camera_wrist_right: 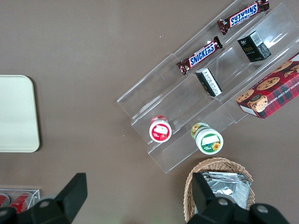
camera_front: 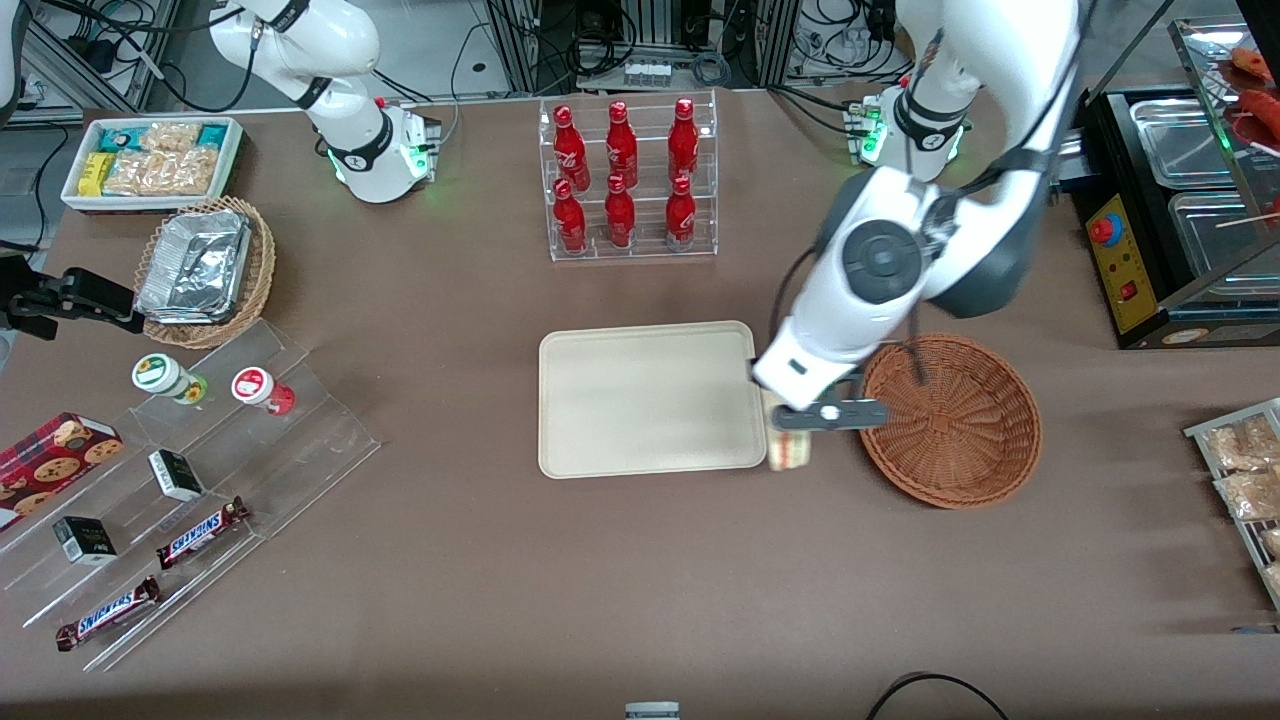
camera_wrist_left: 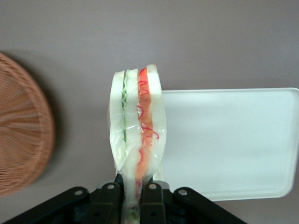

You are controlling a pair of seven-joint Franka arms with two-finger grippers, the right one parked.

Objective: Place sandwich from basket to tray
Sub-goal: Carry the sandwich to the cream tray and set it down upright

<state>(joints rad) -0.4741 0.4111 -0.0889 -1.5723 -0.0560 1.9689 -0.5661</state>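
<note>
My left gripper (camera_front: 790, 425) is shut on the sandwich (camera_front: 788, 450), a wrapped wedge of pale bread with red and green filling, and holds it above the table in the gap between the tray (camera_front: 648, 397) and the basket (camera_front: 950, 420). In the left wrist view the sandwich (camera_wrist_left: 138, 126) hangs from the gripper (camera_wrist_left: 136, 198), with the cream tray (camera_wrist_left: 233, 140) on one side and the reddish-brown basket (camera_wrist_left: 21, 135) on the other. The basket holds nothing that I can see.
A clear rack of red bottles (camera_front: 627, 180) stands farther from the front camera than the tray. Toward the parked arm's end are a tan basket of foil containers (camera_front: 205, 272), a white snack bin (camera_front: 152, 160) and acrylic shelves with snacks (camera_front: 180, 500). A food warmer (camera_front: 1180, 210) stands at the working arm's end.
</note>
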